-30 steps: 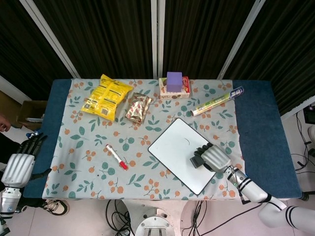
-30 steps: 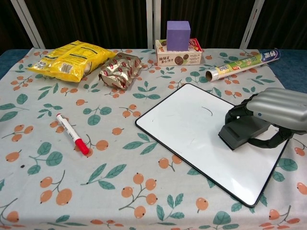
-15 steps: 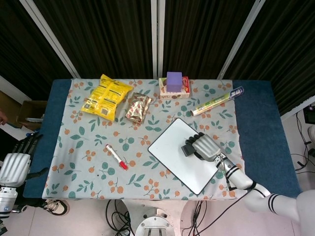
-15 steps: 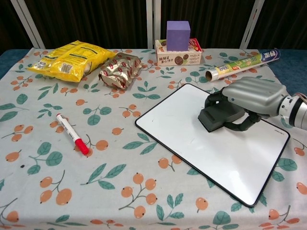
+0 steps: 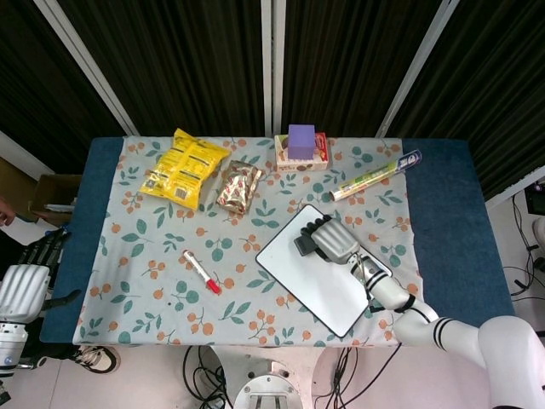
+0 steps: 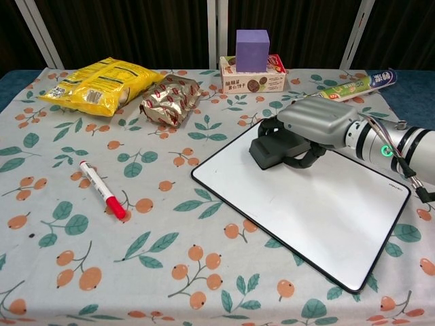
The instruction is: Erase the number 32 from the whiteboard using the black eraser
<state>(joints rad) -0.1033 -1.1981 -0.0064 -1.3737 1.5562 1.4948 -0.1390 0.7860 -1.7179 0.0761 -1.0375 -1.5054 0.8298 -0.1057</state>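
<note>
On white rectangular whiteboard [image 6: 319, 204], far-left corner: black block eraser [image 6: 273, 151], gripped by right hand [image 6: 314, 125]. Swept there from near-right; faint mark gone, board reads clean. Left hand [image 5: 24, 285] idle, grip state unclear.

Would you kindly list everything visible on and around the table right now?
whiteboard: one, white with a black frame, front right of the table
eraser: one, black, on the board's far corner
marker: one, white and red, front left
snack bag: one, yellow, back left
foil packet: one, gold, beside the bag
biscuit box: one, red and cream, back centre
cube: one, purple, on the box
roll: one, green and blue, back right
right hand: silver, grips the eraser
left hand: silver, off the table's left edge
</note>
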